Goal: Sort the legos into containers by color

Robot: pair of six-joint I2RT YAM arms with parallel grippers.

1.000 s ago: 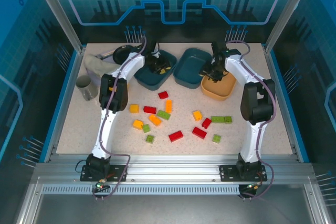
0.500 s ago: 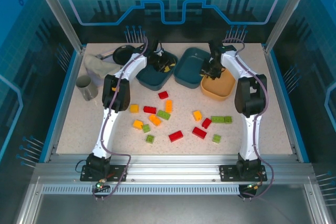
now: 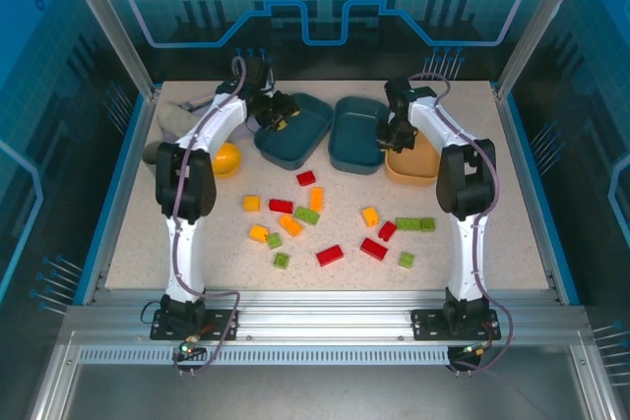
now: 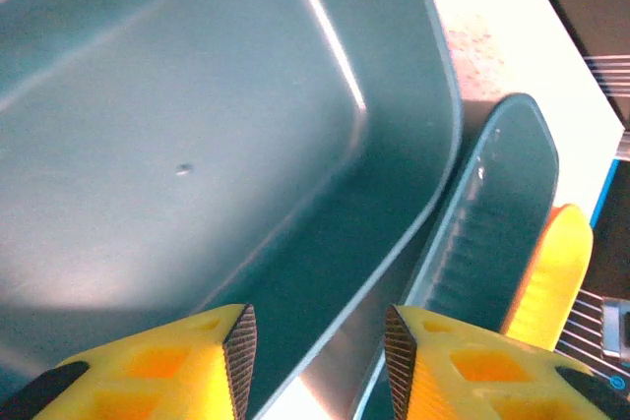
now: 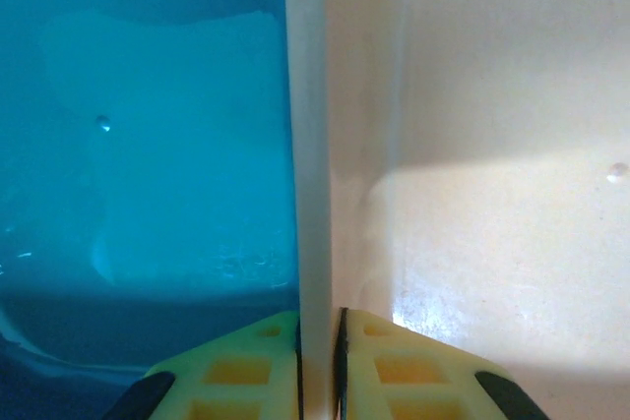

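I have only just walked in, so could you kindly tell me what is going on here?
The bricks lie loose on the table; neither arm holds one. The right gripper has its jaws shut on the rim of the pale orange tray, next to a teal tray. The left gripper hangs with jaws open over the other teal tray.

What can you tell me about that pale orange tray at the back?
The orange tray is a shallow dish shaped like a rounded rectangle, made of smooth, pale, slightly glossy plastic. It lies at the far right of the table, close beside a teal tray. The right gripper is shut on the wall facing that tray, one finger inside and one outside. The stretch of floor the wrist camera sees is bare; from above, the arm hides part of it.
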